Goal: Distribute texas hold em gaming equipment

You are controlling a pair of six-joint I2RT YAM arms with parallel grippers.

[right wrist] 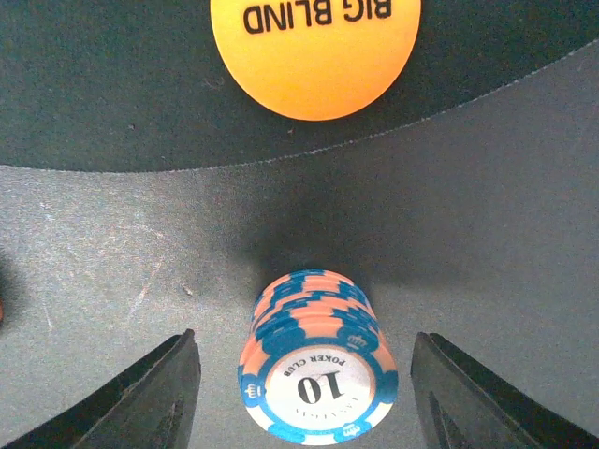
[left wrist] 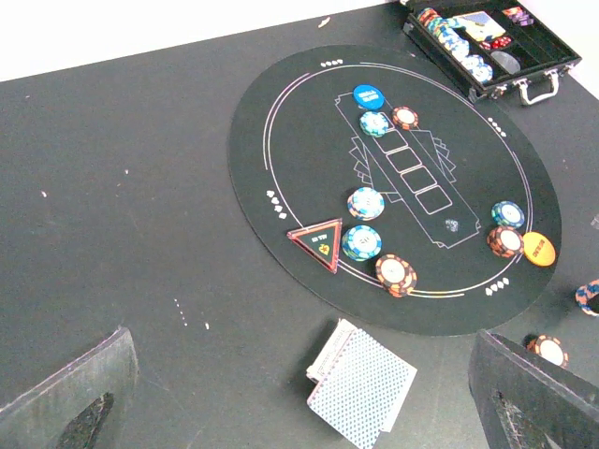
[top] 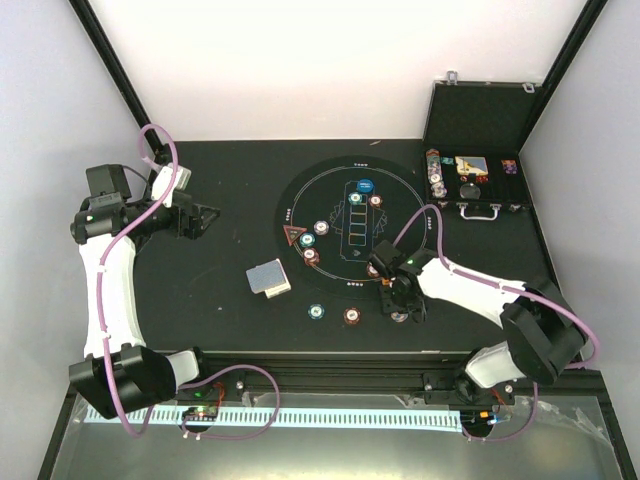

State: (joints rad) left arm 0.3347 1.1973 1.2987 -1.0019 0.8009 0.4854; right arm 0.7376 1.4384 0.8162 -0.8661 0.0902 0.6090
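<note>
Right wrist: blue/salmon chip stack (right wrist: 318,365) sits on bare table just off the mat edge, top chip reads "10" and "POKER CLUB". Orange button (right wrist: 315,47) just beyond it on the mat (right wrist: 94,84), reads "BIG BLIND".

Right gripper (right wrist: 314,393) is low over the table and straddles the stack. Fingers are apart with a gap on each side, nothing gripped.

Left wrist: blue button (left wrist: 368,96) and red triangle (left wrist: 318,243) are on the mat, their print too small to read. More chips (left wrist: 365,203) are spread over the mat. Card deck (left wrist: 360,388) lies off the mat on the near left, slightly fanned, backs up.

Left gripper (top: 207,218) is raised at far left, aimed toward the mat, jaws wide and empty.

Black table (top: 200,300), open black case (top: 480,115) at far right corner, white wall (top: 300,60) behind.
</note>
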